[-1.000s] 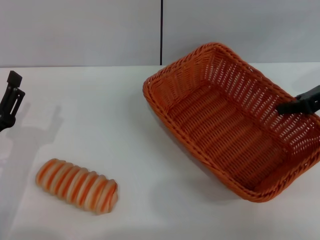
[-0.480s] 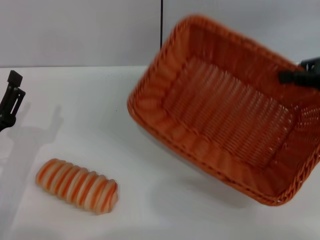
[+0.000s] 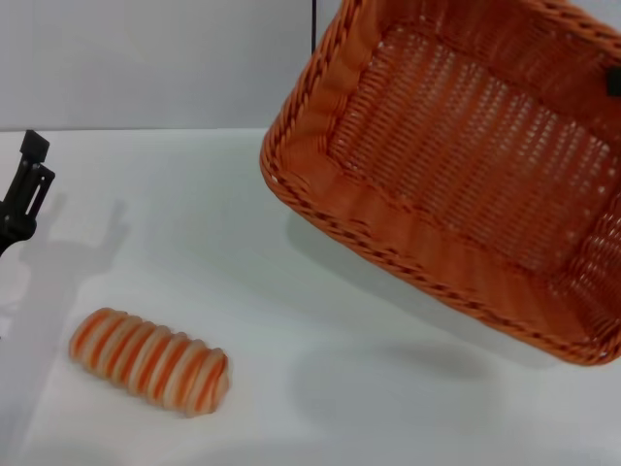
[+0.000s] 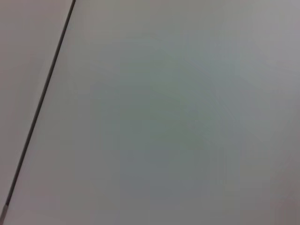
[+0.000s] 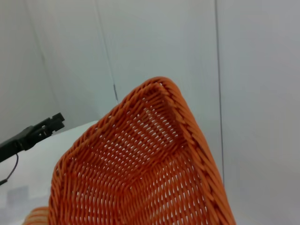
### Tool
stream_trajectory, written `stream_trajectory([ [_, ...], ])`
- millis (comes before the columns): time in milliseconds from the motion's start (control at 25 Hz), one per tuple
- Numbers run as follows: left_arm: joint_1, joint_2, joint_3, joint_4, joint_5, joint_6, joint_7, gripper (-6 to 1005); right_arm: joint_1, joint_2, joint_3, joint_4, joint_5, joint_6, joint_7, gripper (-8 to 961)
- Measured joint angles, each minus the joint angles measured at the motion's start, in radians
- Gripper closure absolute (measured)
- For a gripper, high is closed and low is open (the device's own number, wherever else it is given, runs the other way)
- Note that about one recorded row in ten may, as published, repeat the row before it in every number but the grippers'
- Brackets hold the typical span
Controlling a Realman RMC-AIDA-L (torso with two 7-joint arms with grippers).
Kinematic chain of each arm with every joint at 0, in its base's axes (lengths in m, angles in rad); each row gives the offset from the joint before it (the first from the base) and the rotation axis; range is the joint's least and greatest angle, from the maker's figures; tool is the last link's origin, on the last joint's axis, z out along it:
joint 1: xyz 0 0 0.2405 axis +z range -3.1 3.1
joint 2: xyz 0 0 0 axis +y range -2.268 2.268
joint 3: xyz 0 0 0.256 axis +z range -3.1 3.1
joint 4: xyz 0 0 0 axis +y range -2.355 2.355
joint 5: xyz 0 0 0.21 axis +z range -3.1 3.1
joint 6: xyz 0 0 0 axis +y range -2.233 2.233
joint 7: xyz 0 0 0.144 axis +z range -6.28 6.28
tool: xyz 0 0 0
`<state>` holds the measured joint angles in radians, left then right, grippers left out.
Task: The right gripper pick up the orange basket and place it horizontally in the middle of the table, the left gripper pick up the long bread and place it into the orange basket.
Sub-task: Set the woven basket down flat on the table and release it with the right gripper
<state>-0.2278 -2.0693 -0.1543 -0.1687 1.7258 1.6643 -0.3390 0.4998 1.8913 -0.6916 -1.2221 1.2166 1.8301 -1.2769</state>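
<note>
Basket (image 3: 466, 184) held tilted above the worktop (image 3: 291, 291), right gripper (image 3: 613, 82) at its far-right rim, fingers' state indiscernible. Bread (image 3: 148, 361) lies front-left; left gripper (image 3: 21, 194) idle at left edge, fingers' opening unclear. No legible writing

We see a plain white bench (image 3: 291, 320) filling the lower part of the frame, with only the striped long bread (image 3: 148, 361) lying on it at lower left.
</note>
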Motion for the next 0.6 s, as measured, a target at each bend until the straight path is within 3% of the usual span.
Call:
stream_trajectory([
  [40, 0.0, 0.0, 0.0, 0.0, 0.0, 0.0, 0.0, 188, 0.012, -0.018, -0.002, -0.008, 0.018, 0.023, 0.0, 743],
  [80, -0.003, 0.0, 0.0, 0.0, 0.0, 0.0, 0.0, 188, 0.012, -0.018, -0.002, -0.008, 0.018, 0.023, 0.0, 741],
  [320, -0.007, 0.0, 0.011, 0.0, 0.002, 0.004, 0.0, 188, 0.054, -0.07, -0.093, 0.004, 0.039, 0.043, -0.011, 733],
  [440, -0.006, 0.0, 0.016, 0.0, 0.002, 0.007, 0.0, 188, 0.099, -0.08, -0.158, 0.053, -0.015, 0.042, -0.026, 728],
  [600, -0.002, -0.001, 0.025, -0.012, 0.003, 0.009, 0.0, 188, 0.137, -0.077, -0.208, 0.112, -0.07, 0.042, -0.064, 723],
])
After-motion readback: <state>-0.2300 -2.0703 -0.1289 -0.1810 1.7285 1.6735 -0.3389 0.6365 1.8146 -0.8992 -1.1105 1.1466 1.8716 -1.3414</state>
